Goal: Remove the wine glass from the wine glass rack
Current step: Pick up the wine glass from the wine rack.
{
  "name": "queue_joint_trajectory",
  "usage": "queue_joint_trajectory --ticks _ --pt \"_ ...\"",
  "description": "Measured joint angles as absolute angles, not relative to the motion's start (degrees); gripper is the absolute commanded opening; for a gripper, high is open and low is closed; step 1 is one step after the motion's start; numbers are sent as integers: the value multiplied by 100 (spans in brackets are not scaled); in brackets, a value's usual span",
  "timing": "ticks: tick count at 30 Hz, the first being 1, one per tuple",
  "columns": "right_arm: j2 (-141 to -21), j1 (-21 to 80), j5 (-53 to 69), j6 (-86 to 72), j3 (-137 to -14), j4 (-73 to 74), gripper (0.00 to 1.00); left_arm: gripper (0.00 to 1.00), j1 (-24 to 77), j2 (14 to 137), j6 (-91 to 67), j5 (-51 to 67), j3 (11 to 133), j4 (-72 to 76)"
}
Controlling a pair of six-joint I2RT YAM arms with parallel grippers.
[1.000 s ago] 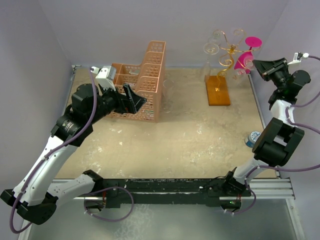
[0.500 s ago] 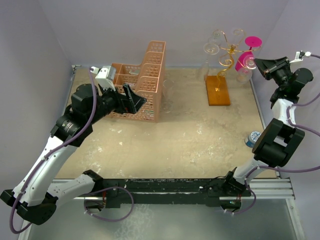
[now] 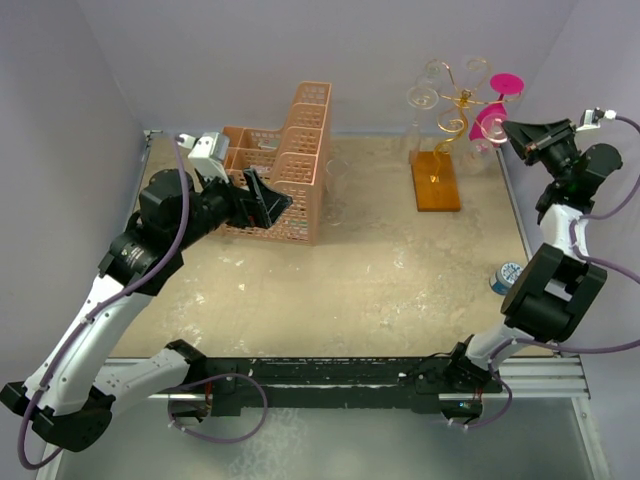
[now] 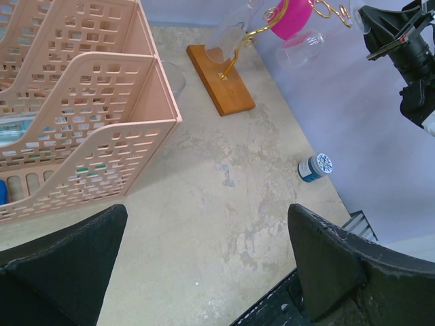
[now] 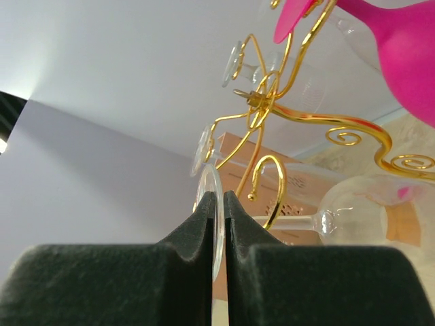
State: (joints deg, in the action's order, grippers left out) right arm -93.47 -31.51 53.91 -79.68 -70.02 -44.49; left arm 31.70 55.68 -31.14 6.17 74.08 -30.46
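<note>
The wine glass rack (image 3: 462, 100) is thin gold wire with curled arms on an orange base (image 3: 436, 182) at the back right. A pink wine glass (image 3: 493, 120) and clear glasses hang on it. My right gripper (image 3: 512, 128) is at the rack's right side. In the right wrist view the gripper (image 5: 216, 197) is shut on the thin round foot of a clear wine glass (image 5: 353, 205), which lies sideways beside the gold arms (image 5: 309, 122). My left gripper (image 3: 262, 200) is open and empty in front of the basket, well away from the rack.
A peach plastic lattice basket (image 3: 285, 160) stands at the back left, close to my left gripper; it also shows in the left wrist view (image 4: 81, 102). A small blue-capped jar (image 3: 505, 276) sits near the right table edge. Purple walls close in behind and on the right.
My right wrist has risen and shifted slightly left by the rack, jaws still on the clear glass's foot. The left arm has barely moved.
</note>
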Motion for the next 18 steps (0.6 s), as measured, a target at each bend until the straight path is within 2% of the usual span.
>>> queue_joint_trajectory --ticks 18 --pt "-9080 -3072 5321 -8211 -6932 -4604 0 99 3170 5494 -3232 620 7408 -3048"
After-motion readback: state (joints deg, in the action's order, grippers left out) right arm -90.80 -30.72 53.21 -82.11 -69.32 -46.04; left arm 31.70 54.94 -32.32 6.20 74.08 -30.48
